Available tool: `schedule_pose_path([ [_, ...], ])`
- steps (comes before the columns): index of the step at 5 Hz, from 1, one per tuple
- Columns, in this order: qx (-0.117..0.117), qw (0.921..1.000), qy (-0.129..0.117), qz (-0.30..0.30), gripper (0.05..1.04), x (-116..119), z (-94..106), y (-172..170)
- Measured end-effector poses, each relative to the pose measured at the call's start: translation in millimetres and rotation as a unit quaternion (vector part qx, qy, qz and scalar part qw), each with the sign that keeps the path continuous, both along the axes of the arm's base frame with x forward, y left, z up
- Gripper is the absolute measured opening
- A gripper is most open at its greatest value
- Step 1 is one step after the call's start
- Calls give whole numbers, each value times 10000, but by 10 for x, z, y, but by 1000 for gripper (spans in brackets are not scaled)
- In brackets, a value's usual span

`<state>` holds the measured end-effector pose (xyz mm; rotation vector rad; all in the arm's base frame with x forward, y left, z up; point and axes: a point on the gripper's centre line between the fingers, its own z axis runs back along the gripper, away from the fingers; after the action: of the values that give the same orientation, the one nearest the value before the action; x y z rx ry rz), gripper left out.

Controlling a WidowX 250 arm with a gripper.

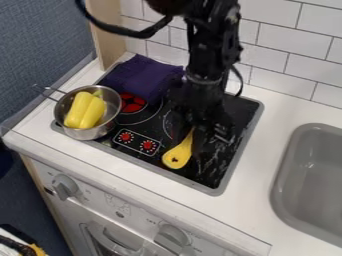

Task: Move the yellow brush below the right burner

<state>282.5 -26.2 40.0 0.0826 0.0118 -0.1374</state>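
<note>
Black stovetop (207, 176) carrying yellow brush (177, 156) near-side; gripper (201, 138) hanging at handle (190, 140), can't tell whether clamping; pickup seemingly under way, carrying remaining.

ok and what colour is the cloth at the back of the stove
The cloth is dark purple, as the camera view shows.

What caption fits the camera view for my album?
Robot arm at the yellow brush; pot and purple cloth share the stove.
</note>
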Motion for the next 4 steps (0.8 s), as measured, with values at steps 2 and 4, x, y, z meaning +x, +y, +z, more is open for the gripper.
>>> schedule_pose_path([
  [2, 14, 9999, -14, 120, 339, -172, -24, 28],
  [4, -27, 9998, 81, 187, 713, -228, -60, 55],
])
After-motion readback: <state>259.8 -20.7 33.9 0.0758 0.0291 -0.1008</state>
